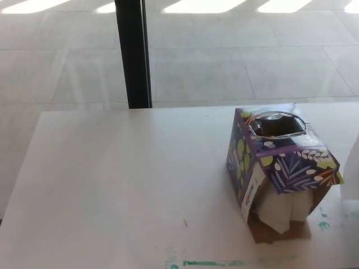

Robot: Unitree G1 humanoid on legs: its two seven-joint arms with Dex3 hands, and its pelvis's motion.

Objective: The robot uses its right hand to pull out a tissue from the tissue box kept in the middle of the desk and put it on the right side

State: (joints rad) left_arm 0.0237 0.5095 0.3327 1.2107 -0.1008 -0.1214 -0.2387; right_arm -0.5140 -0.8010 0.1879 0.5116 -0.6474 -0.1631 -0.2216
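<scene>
Tissue box (280,168), no legible lettering

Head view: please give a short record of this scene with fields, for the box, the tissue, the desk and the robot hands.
tissue box: purple, leaf pattern, upright on the desk, right of centre
top opening: oval, dark inside
near side: torn open, white tissue hanging out
desk: white, green marks at near edge
left hand: not in view
right hand: not in view

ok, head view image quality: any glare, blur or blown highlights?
Head view: sun patches on the floor are blown out at the top edge; the whole frame looks soft and slightly hazy; the tissue box print stays readable; a pale blur at the right edge cannot be identified.
</scene>
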